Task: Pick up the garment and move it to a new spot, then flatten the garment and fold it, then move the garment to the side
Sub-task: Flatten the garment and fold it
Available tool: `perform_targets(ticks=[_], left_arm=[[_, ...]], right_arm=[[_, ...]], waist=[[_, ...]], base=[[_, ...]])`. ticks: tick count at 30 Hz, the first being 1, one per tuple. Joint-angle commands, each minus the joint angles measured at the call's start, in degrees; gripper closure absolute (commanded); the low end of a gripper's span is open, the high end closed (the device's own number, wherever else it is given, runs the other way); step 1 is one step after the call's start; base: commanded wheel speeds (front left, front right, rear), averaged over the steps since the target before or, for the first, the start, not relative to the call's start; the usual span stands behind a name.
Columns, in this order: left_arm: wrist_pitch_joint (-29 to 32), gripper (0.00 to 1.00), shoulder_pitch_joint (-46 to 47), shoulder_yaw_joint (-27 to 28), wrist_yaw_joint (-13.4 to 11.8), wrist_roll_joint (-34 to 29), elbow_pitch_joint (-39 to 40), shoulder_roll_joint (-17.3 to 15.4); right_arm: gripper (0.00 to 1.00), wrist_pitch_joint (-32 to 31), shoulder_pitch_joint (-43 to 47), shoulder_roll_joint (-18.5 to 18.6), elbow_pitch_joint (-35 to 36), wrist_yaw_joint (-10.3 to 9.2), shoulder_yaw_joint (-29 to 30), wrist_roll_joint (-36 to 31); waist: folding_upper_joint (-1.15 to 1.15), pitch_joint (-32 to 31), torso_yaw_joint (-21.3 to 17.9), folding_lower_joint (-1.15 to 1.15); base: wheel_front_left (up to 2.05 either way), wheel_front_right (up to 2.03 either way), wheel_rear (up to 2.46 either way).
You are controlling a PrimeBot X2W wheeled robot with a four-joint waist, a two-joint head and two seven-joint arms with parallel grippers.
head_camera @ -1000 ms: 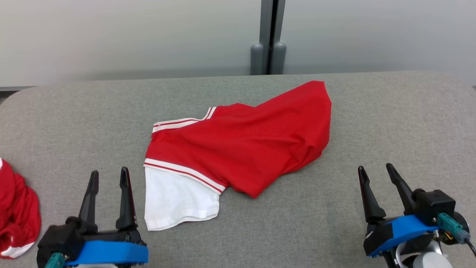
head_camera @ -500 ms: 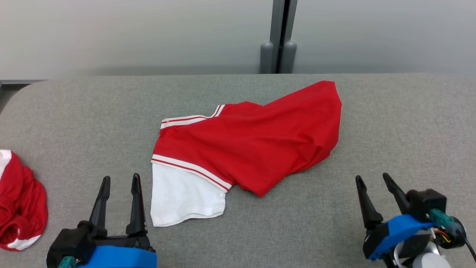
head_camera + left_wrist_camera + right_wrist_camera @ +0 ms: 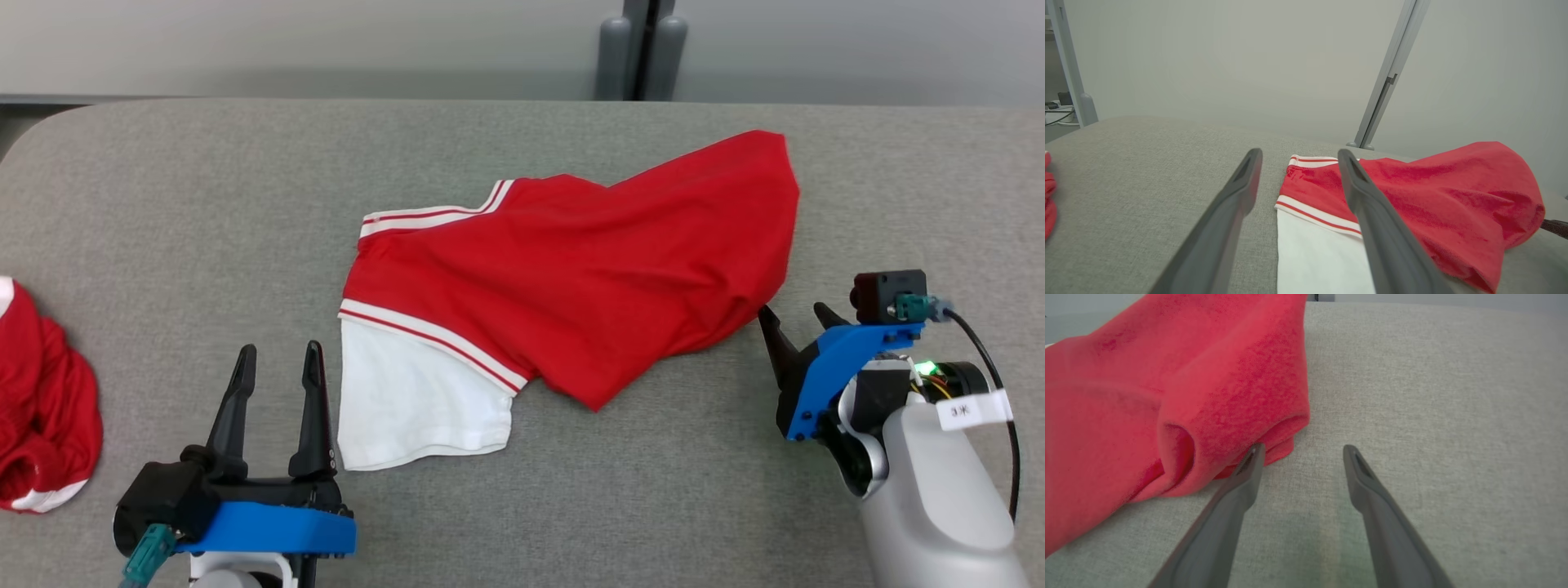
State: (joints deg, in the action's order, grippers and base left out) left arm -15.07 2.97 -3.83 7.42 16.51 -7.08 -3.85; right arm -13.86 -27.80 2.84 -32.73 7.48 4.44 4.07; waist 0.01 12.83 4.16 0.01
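Because the red-and-white shirt (image 3: 571, 278) lies crumpled on the grey desk (image 3: 163, 204) between the two sets of jaws, the coming grasp depends on which end each arm faces. Its long axis runs on a diagonal, from the white panel just ahead and inboard of the left gripper (image 3: 279, 349) to the rounded red end just ahead and inboard of the right gripper (image 3: 792, 310). The right arm is the nearer one. In the right wrist view the folded red edge sits at the tip of the inboard finger, with the bulk of the cloth off to that side and bare desk between the jaws. Whether that finger touches the cloth cannot be told. The right jaws are moderately wide and empty. The pale forearm (image 3: 939, 506) rises from the near corner, wrist turned so the fingers slant inward and down toward the shirt. The left jaws are likewise apart and empty, pointing straight ahead, well above the desk. Judgement: the pickup is not yet done, and the right jaws need a small shift toward the fold to straddle it. A second red garment (image 3: 41, 425) lies well apart, outboard of the left jaws.
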Motion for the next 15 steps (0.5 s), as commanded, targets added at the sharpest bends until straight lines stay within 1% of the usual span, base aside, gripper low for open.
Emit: perform_targets(ticks=[1, 4, 7, 11, 12, 13, 14, 15], left_arm=[[-0.2, 0.0, 1.0, 0.1, 0.1, 0.0, 0.0, -0.2], [-0.1, 0.0, 1.3, -0.2, 0.1, 0.1, 0.1, -0.1], [-0.2, 0.0, 1.8, -0.2, 0.1, 0.2, 0.3, -0.1], [-0.2, 0.0, 2.1, 0.0, 0.1, 0.4, 0.4, 0.0], [-0.1, 0.0, 2.1, -0.1, 0.1, 0.5, 0.5, 0.0], [-0.2, 0.0, 2.1, -0.1, 0.1, 0.5, 0.5, 0.1], [-0.2, 0.0, 2.1, 0.0, 0.1, 0.5, 0.5, 0.1], [-0.2, 0.0, 2.1, 0.1, 0.1, 0.5, 0.5, 0.1]], right_arm=[[0.0, -0.4, -1.3, 0.1, -0.8, 0.03, 0.3, -0.2], [0.0, -0.9, -4.5, 0.1, -6.0, 0.02, 1.6, -1.2], [0.0, 0.6, -7.4, 0.1, -10.1, 0.03, 2.1, -1.2], [0.0, 0.9, -9.9, 0.1, -15.2, 0.03, 1.5, -3.5], [0.05, 0.5, -10.4, 0.1, -16.6, 0.03, 1.0, -4.1], [0.59, 0.4, -10.6, 0.0, -17.7, 0.03, 0.5, -4.7], [1.0, 0.5, -10.8, -0.1, -18.8, 0.05, -0.1, -5.3], [1.0, 0.5, -11.0, -0.2, -19.5, 0.09, -0.5, -5.7]], waist=[[-0.01, 0.7, 0.8, -0.01], [-0.01, 1.5, 1.9, -0.01], [-0.01, 2.4, 2.9, -0.01], [-0.01, 3.3, 3.7, -0.01], [-0.01, 3.4, 3.8, -0.01], [-0.01, 3.6, 3.9, -0.01], [-0.01, 3.6, 3.9, -0.01], [-0.01, 3.7, 4.0, -0.01]], base=[[0.0, 0.0, 0.0], [0.0, 0.0, 0.0], [0.0, 0.0, 0.0], [0.0, 0.0, 0.0], [0.0, 0.0, 0.0], [0.0, 0.0, 0.0], [0.0, 0.0, 0.0], [0.0, 0.0, 0.0]])
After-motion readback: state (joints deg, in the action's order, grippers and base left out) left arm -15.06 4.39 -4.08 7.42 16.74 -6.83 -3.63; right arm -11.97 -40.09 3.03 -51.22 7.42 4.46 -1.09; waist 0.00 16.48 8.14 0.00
